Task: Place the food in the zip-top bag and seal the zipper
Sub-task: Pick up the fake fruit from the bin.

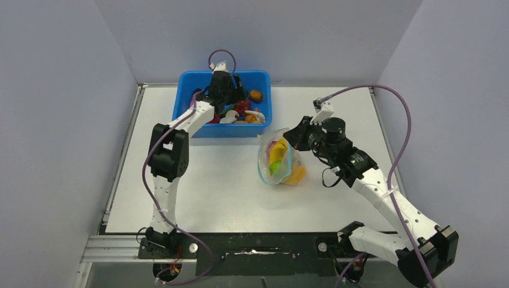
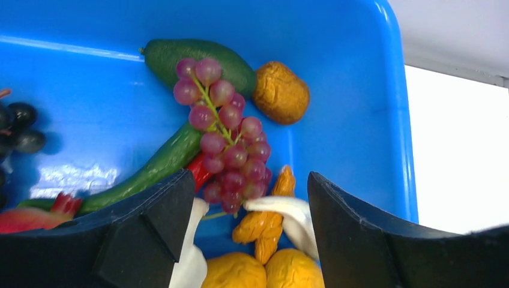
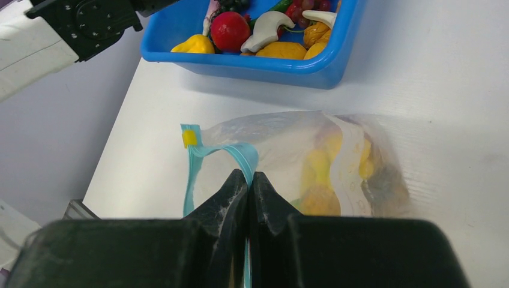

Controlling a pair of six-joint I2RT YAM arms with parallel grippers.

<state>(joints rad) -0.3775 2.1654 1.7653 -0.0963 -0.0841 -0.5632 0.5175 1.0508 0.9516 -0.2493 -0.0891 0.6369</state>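
Note:
The clear zip-top bag (image 1: 277, 161) lies mid-table with yellow and orange food inside; it also shows in the right wrist view (image 3: 336, 162). My right gripper (image 3: 248, 175) is shut on the bag's teal-blue zipper (image 3: 240, 153) and holds the mouth up; it shows from above (image 1: 292, 137). My left gripper (image 2: 249, 204) is open, still above the food in the blue tub (image 1: 186, 90), over an orange twisted piece (image 2: 264, 225) and white pieces. Reddish-purple grapes (image 2: 225, 138) lie just ahead of its fingers (image 2: 150, 222). From above the left gripper (image 1: 223, 90) sits over the tub.
The tub also holds a dark green avocado-like piece (image 2: 198, 57), a green chilli (image 2: 153, 168), an orange lump (image 2: 280, 92), black grapes (image 2: 21, 126), two yellow lumps (image 2: 264, 271). A red round fruit (image 3: 230, 31) and yellow pepper (image 3: 193, 44) lie in it. Grey walls close in.

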